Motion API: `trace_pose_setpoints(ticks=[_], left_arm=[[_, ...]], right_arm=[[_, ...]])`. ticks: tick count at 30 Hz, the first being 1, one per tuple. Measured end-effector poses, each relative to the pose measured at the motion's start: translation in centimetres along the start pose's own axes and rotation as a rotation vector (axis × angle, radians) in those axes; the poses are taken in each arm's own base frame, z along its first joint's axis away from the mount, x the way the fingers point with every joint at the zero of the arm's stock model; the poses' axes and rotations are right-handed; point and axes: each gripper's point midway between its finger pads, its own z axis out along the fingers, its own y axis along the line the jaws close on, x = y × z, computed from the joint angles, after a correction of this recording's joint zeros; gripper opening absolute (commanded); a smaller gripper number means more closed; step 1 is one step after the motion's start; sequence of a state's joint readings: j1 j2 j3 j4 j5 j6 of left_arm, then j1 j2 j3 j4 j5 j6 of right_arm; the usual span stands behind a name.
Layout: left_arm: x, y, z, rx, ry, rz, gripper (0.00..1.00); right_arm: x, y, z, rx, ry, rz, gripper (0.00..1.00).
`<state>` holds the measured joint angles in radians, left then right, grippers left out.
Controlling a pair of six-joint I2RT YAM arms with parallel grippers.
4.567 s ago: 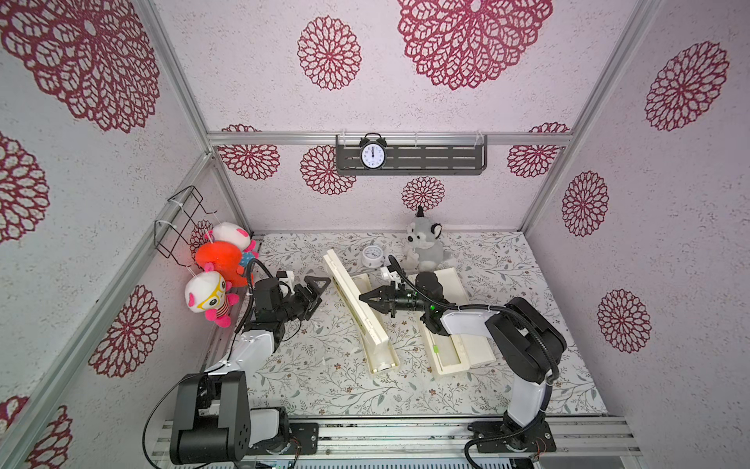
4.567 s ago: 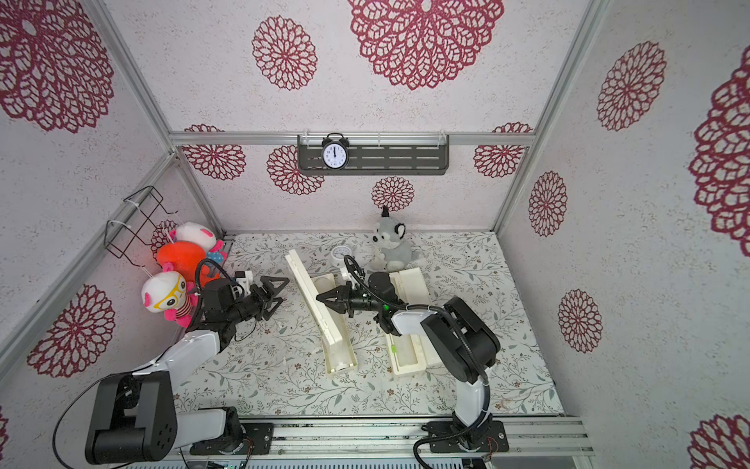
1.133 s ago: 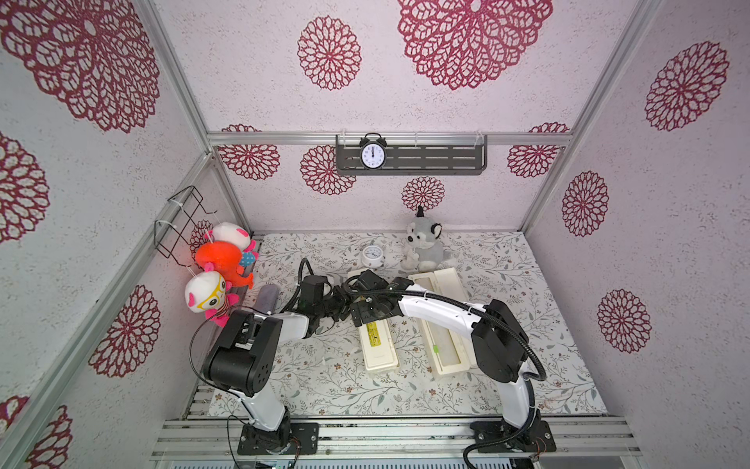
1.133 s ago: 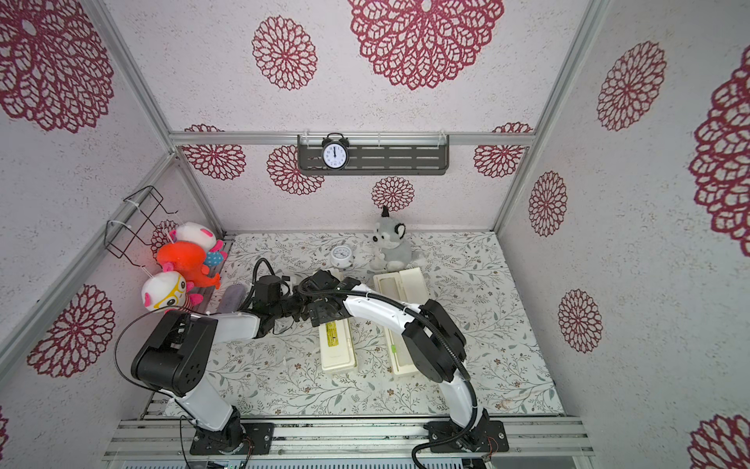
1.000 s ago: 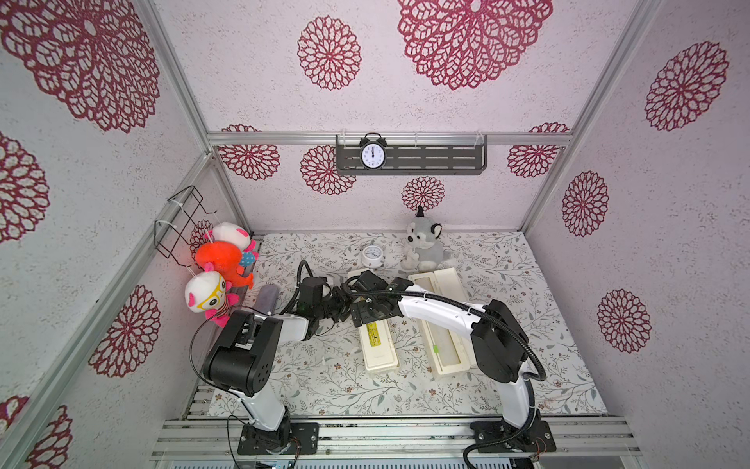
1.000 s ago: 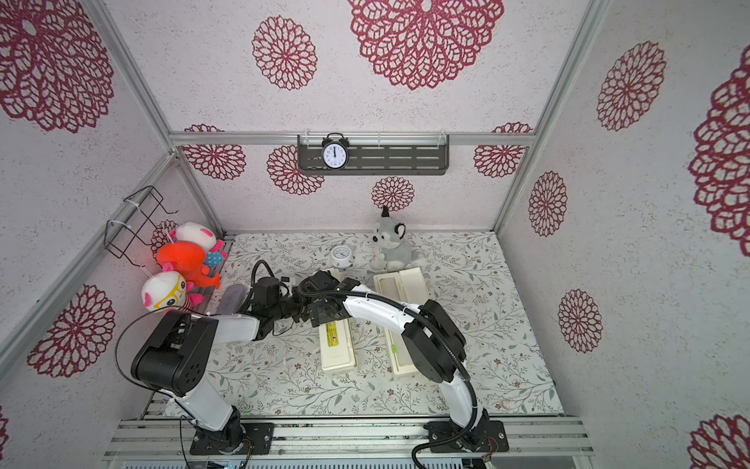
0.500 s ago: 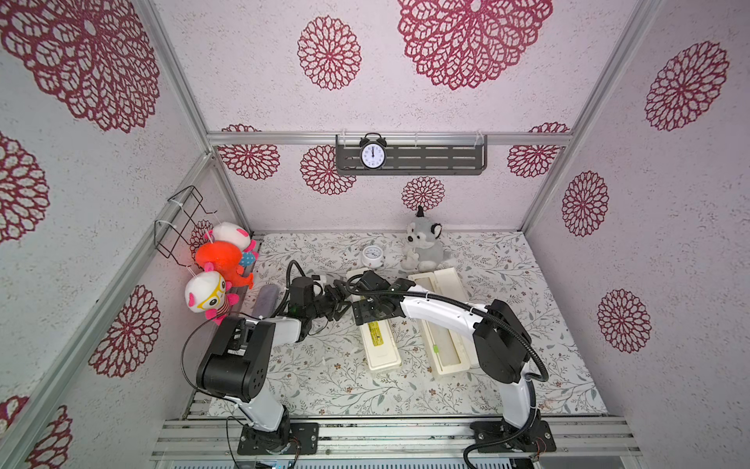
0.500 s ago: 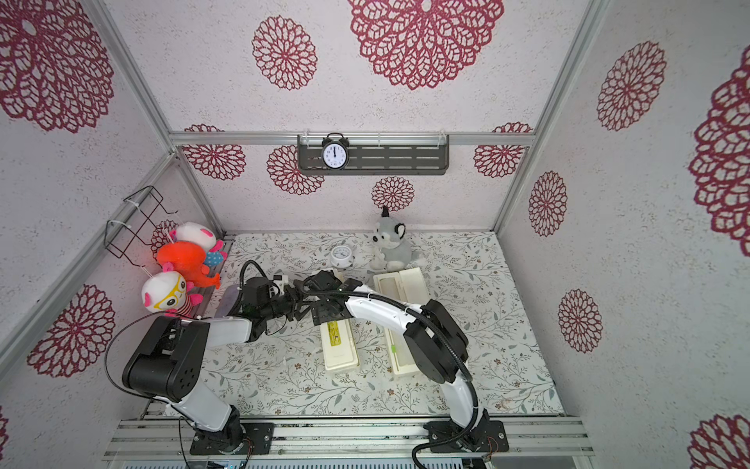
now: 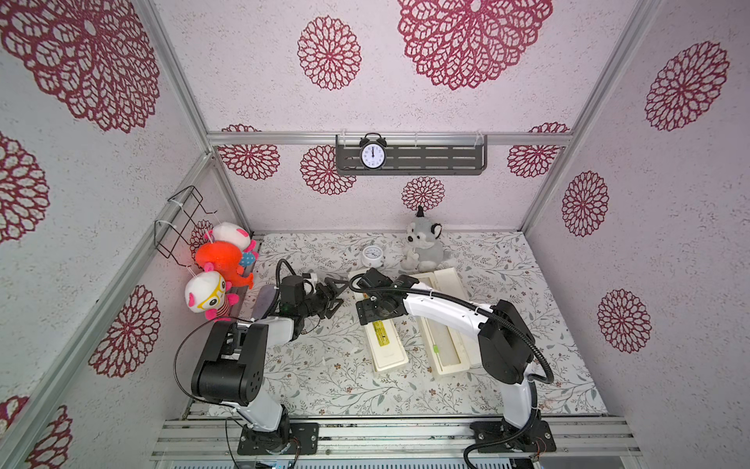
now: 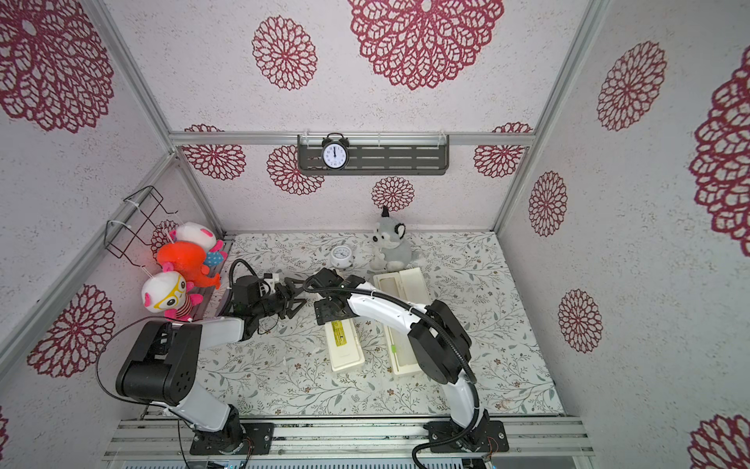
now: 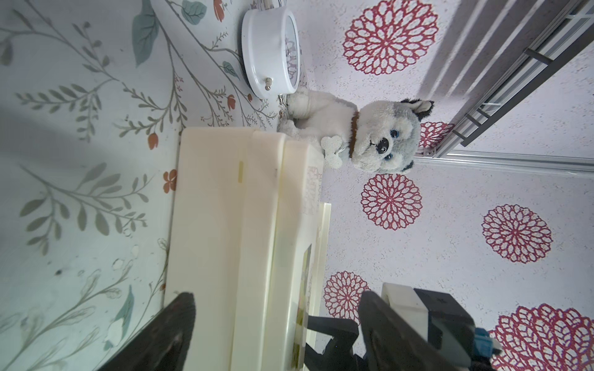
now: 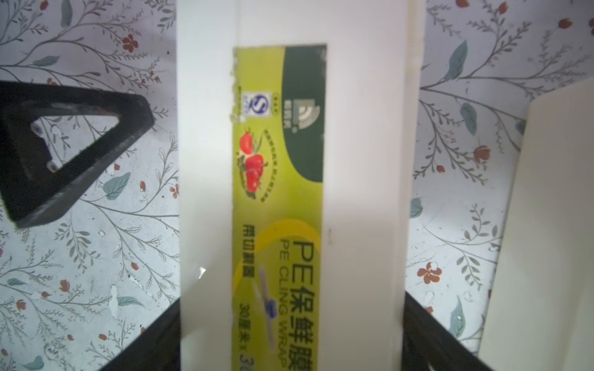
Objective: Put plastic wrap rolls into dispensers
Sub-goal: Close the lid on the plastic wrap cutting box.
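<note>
Left claw (image 9: 339, 293) spread over floral tabletop (image 9: 324, 377); medallion-papered walls (image 9: 446, 101).

In my right wrist view, the yellow-green label strip (image 12: 278, 205) on the closed long cream-white plastic dispenser box (image 12: 363, 160) reads "PE CLING WRAP". Chinese characters run alongside, then "30" and an "x", cut off at the frame edge. A small blue-white badge looks like an "S". The round black alarm clock (image 9: 372, 156) has numerals too small to read.

L pincer (image 9: 339, 293) open, low, horiz; R pincer (image 12: 291, 302) pointing down, jaws wide.
</note>
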<state>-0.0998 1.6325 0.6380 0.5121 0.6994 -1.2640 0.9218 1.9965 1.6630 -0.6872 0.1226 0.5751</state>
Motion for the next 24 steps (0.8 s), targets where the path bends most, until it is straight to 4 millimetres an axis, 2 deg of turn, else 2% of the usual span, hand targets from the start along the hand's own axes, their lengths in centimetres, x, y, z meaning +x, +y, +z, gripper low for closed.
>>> trace_pose_setpoints(ticks=[8,16,24], left_arm=[[0.0,0.2,0.0,-0.007,0.002,0.002,0.84],[0.4,1.1,0.7,-0.025,0.022,-0.007,0.85],[0.9,1.1,1.8,-0.024,0.051,-0.006,0.85]], right_arm=[[-0.4,-0.5,-0.9,-0.001,-0.016,0.014,0.81],[0.6,-1.0,0.3,-0.012,0.006,0.041,0.82],[0.5,-0.8,0.7,-0.064,-0.003,0.079,0.81]])
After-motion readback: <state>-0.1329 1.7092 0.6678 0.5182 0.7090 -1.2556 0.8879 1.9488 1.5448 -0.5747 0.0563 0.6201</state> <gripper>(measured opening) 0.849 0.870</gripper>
